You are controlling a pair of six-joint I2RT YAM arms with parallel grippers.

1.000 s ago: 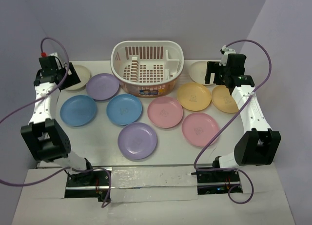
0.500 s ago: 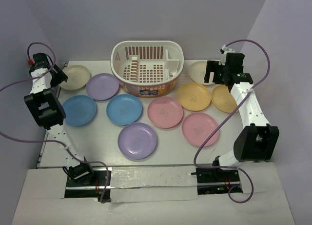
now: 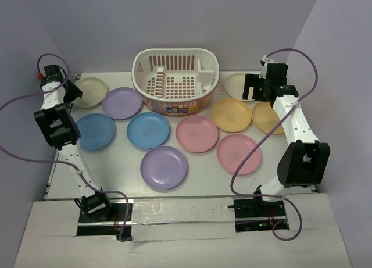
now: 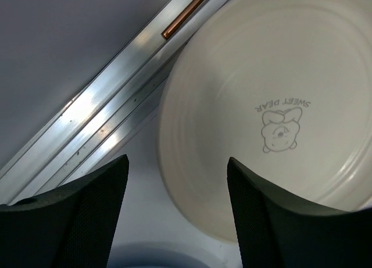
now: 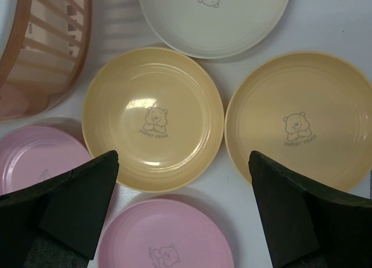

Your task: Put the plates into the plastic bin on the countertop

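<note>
We saw the left arm [image 3: 57, 124] reaching down low at the far left corner of the countertop [image 3: 116, 163]. The left gripper [image 4: 177, 221] pointed down just beside the edge of a cream plate [image 4: 279, 105]. Its fingers [image 4: 87, 215] were spread wide, and they held nothing.

The right arm [image 3: 296, 125] reached to the far right side. The right gripper [image 5: 183, 215] looked down at two yellow-orange plates [image 5: 154, 120] [image 5: 299, 125]. Its fingers [image 5: 64, 215] were wide apart too, with nothing in them.

The plastic bin [image 3: 174, 52] stood at the back of the countertop, in the middle. Inside it we saw only its own rack dividers [image 3: 158, 82].

All ten plates lay flat on the countertop, outside the bin. Besides the ones we named, we saw a second cream plate [image 5: 215, 18], two lilac plates [image 3: 122, 102] [image 3: 164, 167], two blue plates [image 3: 93, 131] [image 3: 148, 130] and two pink plates [image 3: 197, 133] [image 3: 239, 153].
</note>
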